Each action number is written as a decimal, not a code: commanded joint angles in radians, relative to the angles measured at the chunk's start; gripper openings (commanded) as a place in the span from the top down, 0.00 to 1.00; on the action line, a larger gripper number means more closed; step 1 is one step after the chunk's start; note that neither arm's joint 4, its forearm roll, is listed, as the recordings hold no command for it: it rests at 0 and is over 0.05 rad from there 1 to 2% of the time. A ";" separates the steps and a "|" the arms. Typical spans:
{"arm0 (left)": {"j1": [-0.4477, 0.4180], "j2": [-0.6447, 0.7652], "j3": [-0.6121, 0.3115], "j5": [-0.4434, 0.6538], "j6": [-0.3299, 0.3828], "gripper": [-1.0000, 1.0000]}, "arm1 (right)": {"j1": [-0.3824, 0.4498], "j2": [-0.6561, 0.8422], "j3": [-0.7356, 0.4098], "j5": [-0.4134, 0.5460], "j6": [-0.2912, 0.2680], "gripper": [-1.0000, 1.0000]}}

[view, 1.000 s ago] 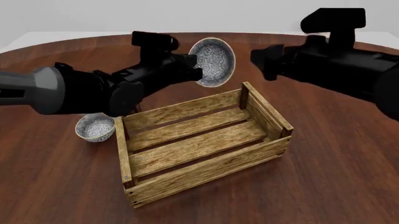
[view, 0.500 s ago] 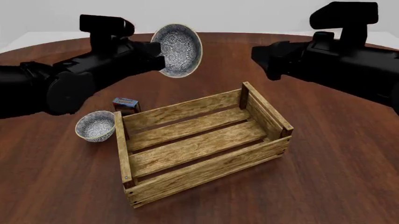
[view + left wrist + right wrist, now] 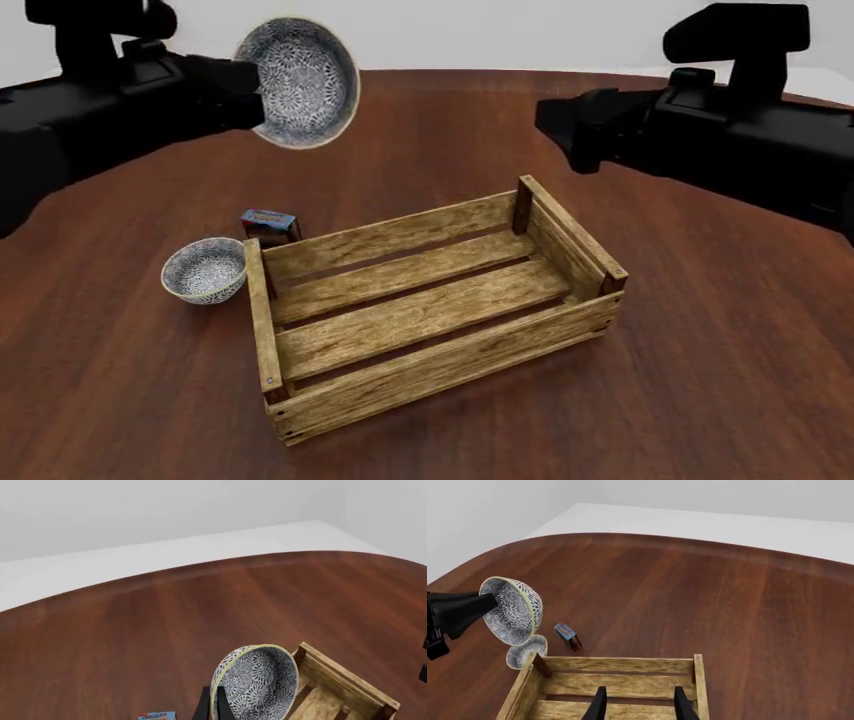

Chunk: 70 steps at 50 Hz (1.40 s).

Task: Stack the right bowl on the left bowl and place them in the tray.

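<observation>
Left gripper [image 3: 247, 90] has swung the patterned bowl [image 3: 299, 80] leftward, gripping its rim | not yet above resting bowl [image 3: 204, 270] | right gripper [image 3: 637, 705] spread, idle over wooden crate [image 3: 427, 310].

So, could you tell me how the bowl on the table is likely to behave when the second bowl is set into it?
The small bowl looks rigid and glazed, so probably slippery. It sits upright on a narrow base, so an off-centre landing from the held bowl might tip or slide it toward the tray.

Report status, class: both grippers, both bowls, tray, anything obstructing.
Left gripper shut on patterned bowl, held high and tilted. Right gripper open over wooden crate. Second bowl on table beside crate. Small blue-and-red box nearby, not blocking.
</observation>
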 commanded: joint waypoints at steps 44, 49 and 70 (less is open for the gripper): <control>0.275 -0.163 -0.014 0.433 0.055 1.00 | -0.015 -0.037 0.009 0.019 -0.021 0.00; 0.306 -0.142 0.000 0.409 0.071 1.00 | -0.018 -0.031 0.008 0.016 -0.022 0.00; 0.370 -0.016 0.037 0.289 0.018 1.00 | -0.018 -0.029 0.008 0.014 -0.016 0.00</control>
